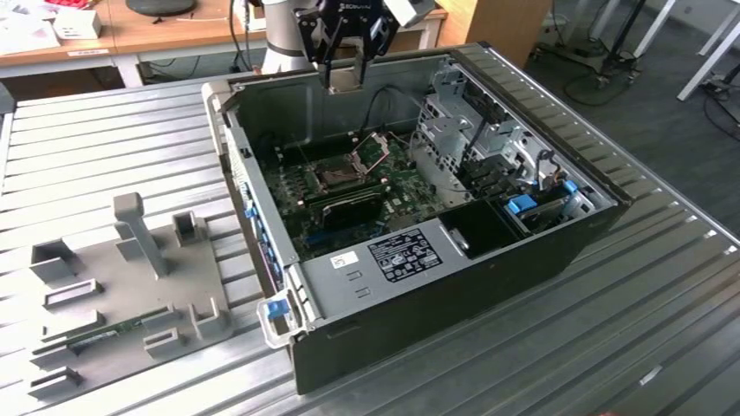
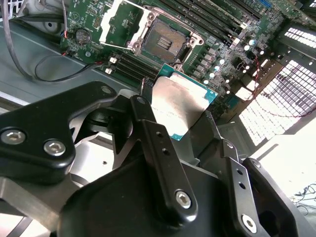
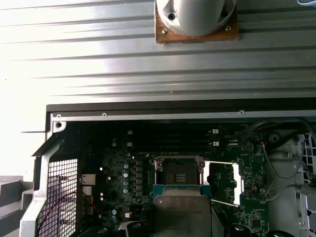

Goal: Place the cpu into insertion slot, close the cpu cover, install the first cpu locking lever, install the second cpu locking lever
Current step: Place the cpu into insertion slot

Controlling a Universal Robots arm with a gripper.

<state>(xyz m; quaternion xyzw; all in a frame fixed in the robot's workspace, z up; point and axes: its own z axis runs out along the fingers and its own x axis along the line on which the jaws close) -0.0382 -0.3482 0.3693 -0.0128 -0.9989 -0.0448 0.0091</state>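
my gripper [image 1: 343,80] is clamped on the cpu [image 2: 180,106], high over the open insertion slot [image 2: 165,43]; i'd square edges first, then lower it level.

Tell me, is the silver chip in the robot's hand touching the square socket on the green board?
Apart. The exterior view shows the hand holding the chip well above the socket, with open space between them.

I hold the flat square silver-topped cpu [image 2: 180,106] in my black gripper [image 1: 343,78] above the open black metal computer case [image 1: 382,347]. Below, on its green board [image 2: 89,15], the dark square insertion slot [image 2: 165,42] lies beside the swung-open silvery cpu cover [image 3: 223,162].
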